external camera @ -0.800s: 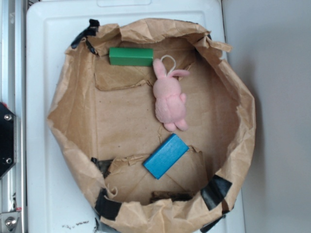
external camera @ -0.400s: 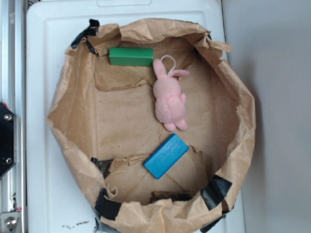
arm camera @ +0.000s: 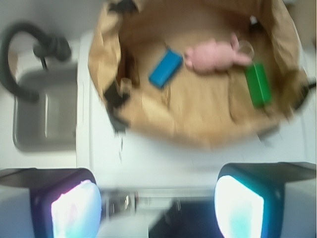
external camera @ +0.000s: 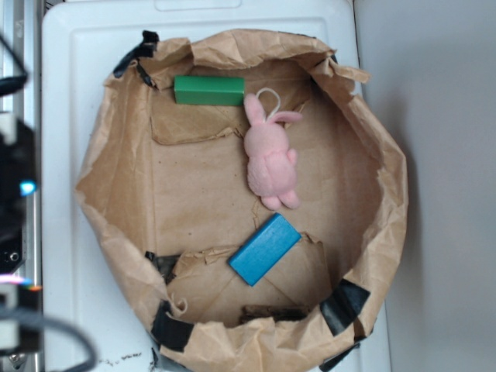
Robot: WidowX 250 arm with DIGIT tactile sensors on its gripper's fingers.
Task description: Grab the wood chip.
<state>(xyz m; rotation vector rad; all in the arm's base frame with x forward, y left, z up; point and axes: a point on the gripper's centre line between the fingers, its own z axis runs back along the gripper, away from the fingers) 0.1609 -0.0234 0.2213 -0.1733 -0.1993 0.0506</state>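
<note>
A crumpled brown paper bag [external camera: 116, 178], opened into a shallow basin, sits on a white surface [external camera: 70, 77]. The wood chip [external camera: 271, 314], a dark rough sliver, lies on the bag's floor against its near wall, just below a blue block [external camera: 264, 249]. A pink plush bunny [external camera: 270, 159] lies mid-bag, with a green block [external camera: 208, 90] at the far side. The end effector [arm camera: 157, 206] hangs outside the bag, over the white surface, its two fingers [arm camera: 240, 208] spread wide and holding nothing, well apart from the chip.
</note>
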